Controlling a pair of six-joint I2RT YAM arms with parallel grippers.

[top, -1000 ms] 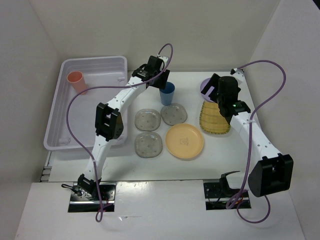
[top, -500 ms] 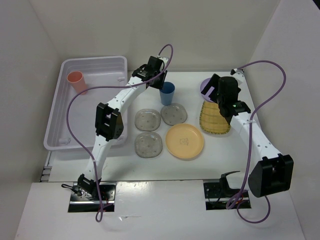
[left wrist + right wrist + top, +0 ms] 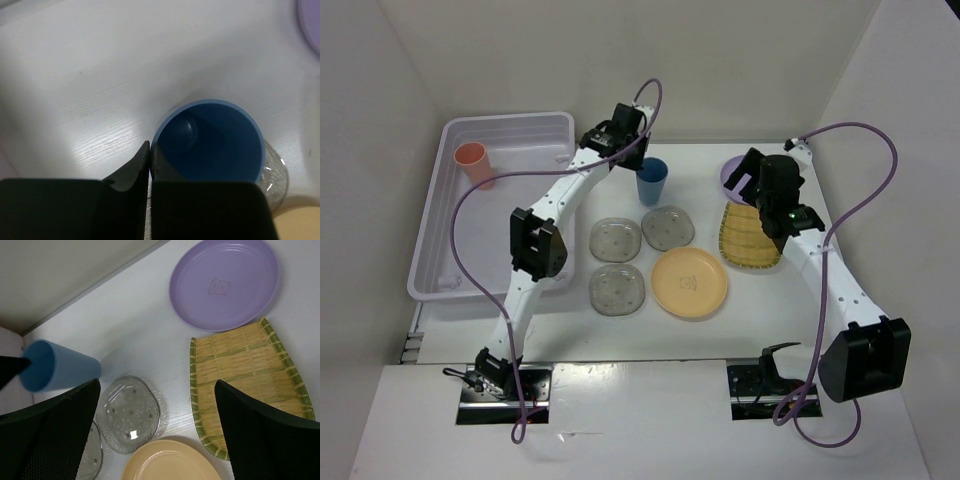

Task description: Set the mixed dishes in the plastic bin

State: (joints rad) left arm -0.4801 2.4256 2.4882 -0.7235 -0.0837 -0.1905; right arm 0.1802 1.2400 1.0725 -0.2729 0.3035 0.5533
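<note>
Two pincers: I'm pinching the blue cup (image 3: 210, 145) by its rim with the left gripper (image 3: 150, 150), near the table's (image 3: 760, 300) far edge; the right gripper (image 3: 157, 410) is hovering spread wide.

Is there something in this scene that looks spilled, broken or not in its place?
Nothing looks spilled or broken. The yellow woven plate lies askew, one corner right at the rim of the lavender bowl; I cannot tell whether they touch.
</note>
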